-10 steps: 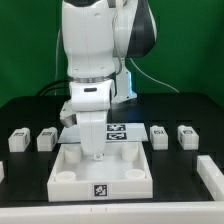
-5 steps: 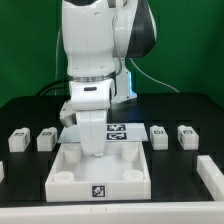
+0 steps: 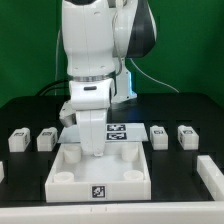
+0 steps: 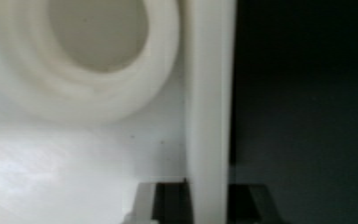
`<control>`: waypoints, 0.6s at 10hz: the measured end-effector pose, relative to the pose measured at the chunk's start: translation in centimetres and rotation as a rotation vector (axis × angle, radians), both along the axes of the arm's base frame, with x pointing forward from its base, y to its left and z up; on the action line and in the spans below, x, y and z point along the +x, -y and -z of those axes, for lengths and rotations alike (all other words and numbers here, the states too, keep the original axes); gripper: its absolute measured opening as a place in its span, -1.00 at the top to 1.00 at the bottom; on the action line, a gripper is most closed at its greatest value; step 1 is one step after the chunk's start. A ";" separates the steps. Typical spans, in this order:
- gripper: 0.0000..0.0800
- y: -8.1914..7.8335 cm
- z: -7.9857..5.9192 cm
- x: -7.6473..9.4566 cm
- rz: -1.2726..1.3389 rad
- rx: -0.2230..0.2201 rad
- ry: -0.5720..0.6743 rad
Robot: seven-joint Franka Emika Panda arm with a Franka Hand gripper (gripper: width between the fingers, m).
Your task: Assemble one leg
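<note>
The four legs are small white blocks with marker tags, and none of them is held. Two stand at the exterior view's left (image 3: 18,140) (image 3: 46,139) and two at its right (image 3: 158,134) (image 3: 186,135). The large white square tray-like part (image 3: 120,178) lies in the middle. My gripper (image 3: 92,152) reaches down at the middle of its far wall. In the wrist view the dark fingers (image 4: 171,203) sit tight on both sides of the tray part's upright wall (image 4: 208,120). A round corner socket (image 4: 105,40) is beside the wall.
The marker board (image 3: 119,131) lies just behind the tray part. White pieces lie at the front right (image 3: 211,176) and at the left edge (image 3: 2,170) of the black table. The arm's body hides the middle of the tray part's far wall.
</note>
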State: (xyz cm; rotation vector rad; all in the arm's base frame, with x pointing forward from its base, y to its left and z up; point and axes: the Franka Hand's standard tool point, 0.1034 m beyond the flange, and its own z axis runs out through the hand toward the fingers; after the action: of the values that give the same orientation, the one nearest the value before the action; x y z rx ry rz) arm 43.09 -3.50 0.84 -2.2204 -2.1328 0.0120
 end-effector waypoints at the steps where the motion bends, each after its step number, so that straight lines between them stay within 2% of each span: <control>1: 0.84 -0.2 0.0 0.1 0.003 0.001 0.000; 6: 0.85 -5.8 0.1 4.1 -0.007 0.050 0.037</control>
State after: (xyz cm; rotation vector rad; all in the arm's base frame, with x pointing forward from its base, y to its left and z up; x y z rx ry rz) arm 47.18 2.26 0.72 -2.2026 -2.1344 -0.0822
